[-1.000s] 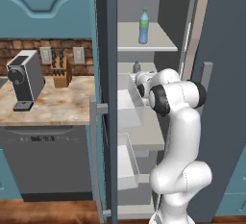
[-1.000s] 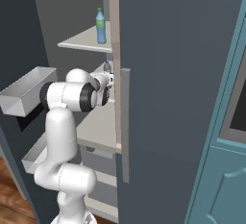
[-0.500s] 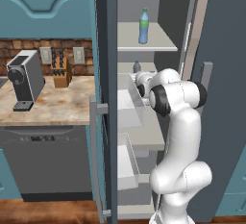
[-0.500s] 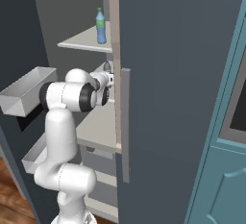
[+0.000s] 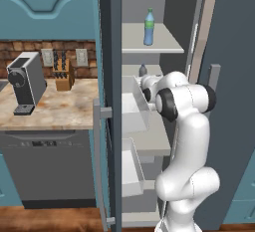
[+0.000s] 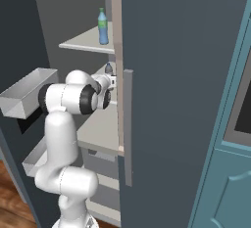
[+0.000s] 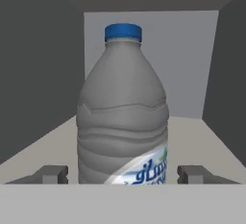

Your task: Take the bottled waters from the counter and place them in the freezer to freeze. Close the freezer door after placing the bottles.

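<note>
Grey-blue bottle on middle freezer shelf, jaws apart

Dull grey-blue plastic water bottle (image 7: 123,117) with blue cap stands upright on the pale grey middle shelf (image 7: 202,136) of the slate-grey freezer (image 6: 181,75). Two-finger gripper (image 7: 123,174) straddles it: dark fingertips (image 7: 50,174) sit clear of the bottle on both sides, not touching. Second bottle, clear blue with green top (image 5: 149,27), stands upright on the shelf above. Freezer door (image 5: 110,101) is open. Black coffee machine (image 5: 25,82) sits on the beige marbled counter (image 5: 60,109).
</note>
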Robot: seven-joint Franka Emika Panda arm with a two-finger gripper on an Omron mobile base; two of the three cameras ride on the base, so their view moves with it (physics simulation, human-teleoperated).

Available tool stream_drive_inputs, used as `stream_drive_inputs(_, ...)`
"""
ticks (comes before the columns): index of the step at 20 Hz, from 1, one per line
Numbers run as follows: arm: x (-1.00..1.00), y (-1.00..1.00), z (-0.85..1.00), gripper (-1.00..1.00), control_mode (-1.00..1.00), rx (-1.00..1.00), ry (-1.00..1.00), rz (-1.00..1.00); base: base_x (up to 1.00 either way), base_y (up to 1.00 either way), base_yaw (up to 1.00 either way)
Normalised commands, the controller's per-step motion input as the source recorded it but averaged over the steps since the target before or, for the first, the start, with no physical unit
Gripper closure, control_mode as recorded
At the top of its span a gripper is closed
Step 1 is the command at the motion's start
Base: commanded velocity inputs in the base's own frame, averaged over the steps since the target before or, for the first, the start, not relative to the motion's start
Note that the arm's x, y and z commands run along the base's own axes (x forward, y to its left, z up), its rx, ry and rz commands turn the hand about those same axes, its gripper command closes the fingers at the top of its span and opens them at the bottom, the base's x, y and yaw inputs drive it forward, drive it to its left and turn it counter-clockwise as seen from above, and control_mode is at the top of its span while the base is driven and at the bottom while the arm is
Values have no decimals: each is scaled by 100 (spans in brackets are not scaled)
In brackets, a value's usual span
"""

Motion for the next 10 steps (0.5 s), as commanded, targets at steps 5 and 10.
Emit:
stream_drive_inputs(5, -11, 0, 0, -100, -100, 0, 0, 0, 0, 0, 0)
stream_drive_inputs(10, -8, 0, 0, -100, -100, 0, 0, 0, 0, 0, 0)
